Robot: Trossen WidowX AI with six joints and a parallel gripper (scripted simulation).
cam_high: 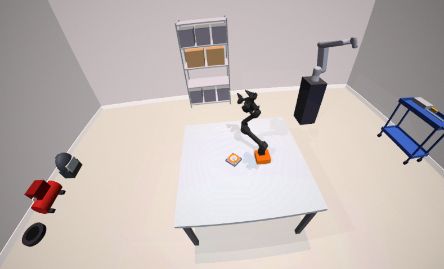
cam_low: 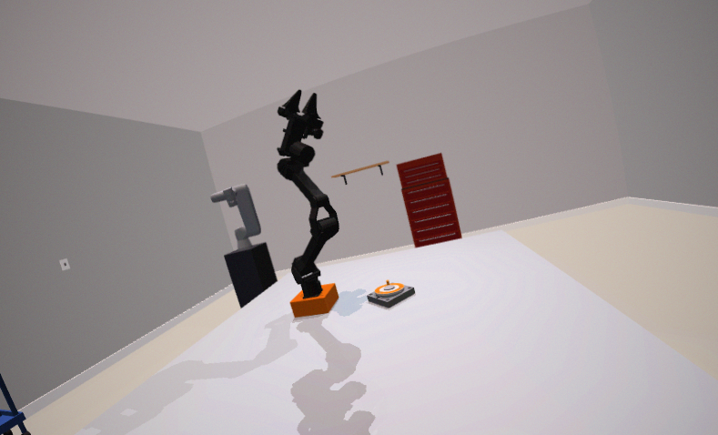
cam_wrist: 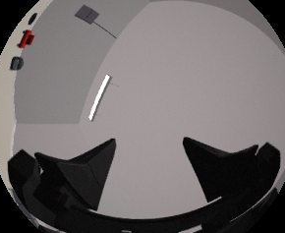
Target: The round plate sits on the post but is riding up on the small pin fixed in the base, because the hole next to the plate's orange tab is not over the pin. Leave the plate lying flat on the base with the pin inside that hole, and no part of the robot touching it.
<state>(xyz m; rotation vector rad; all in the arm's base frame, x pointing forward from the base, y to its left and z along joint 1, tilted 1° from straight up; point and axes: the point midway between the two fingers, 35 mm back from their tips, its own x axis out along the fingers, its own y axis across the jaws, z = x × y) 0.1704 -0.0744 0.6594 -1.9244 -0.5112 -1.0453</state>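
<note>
The round orange and white plate (cam_high: 229, 158) (cam_low: 399, 287) sits around the pale post (cam_high: 233, 157) on the square grey base (cam_high: 234, 164) (cam_low: 389, 303). A small orange piece (cam_low: 388, 281) stands up at the plate's far edge in the exterior view; it looks like the tab. The pin and the hole are too small to make out, and the plate's exact tilt cannot be told. My gripper (cam_high: 242, 93) (cam_low: 306, 93) (cam_wrist: 150, 142) is open and empty, raised high above the table and pointing upward, far from the plate. The wrist view does not show the plate or base.
The arm stands on an orange block (cam_high: 263, 157) (cam_low: 315, 302) on the white table (cam_high: 250, 197) (cam_low: 491, 350), close beside the grey base. Away from the table are a shelf rack (cam_high: 208, 67), a second arm on a black pedestal (cam_high: 309, 100) and a blue cart (cam_high: 404, 140).
</note>
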